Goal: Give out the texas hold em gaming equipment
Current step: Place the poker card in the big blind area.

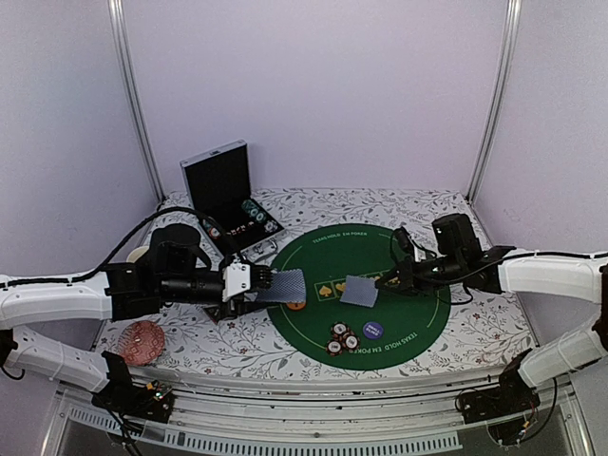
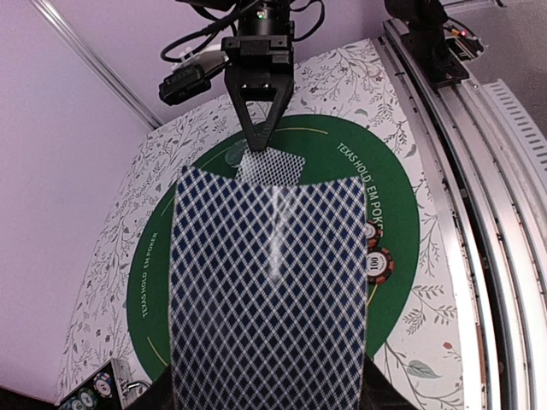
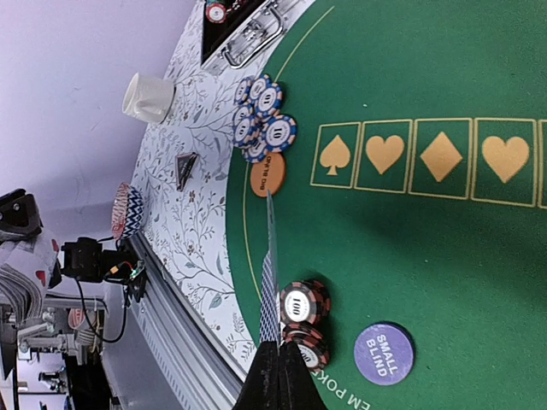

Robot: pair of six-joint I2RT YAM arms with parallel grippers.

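My left gripper (image 1: 253,285) is shut on blue-diamond-backed playing cards (image 1: 285,285), held out flat over the left edge of the green mat (image 1: 418,313). In the left wrist view these cards (image 2: 269,290) hide the jaws. My right gripper (image 1: 388,279) is shut on a single card (image 1: 359,290) above the mat's middle. The right wrist view shows that card (image 3: 270,273) edge-on, pinched between the fingertips. Red-black poker chips (image 3: 301,303) and a purple small-blind button (image 3: 384,353) lie near the mat's front. An orange button (image 3: 267,173), blue chips (image 3: 261,115) and a black triangular marker (image 3: 185,168) lie at the left.
An open black chip case (image 1: 223,195) stands at the back left. A cream mug (image 3: 147,96) sits left of the mat. A red patterned round object (image 1: 141,342) lies at the front left. The table's front rail (image 2: 479,256) runs close to the mat.
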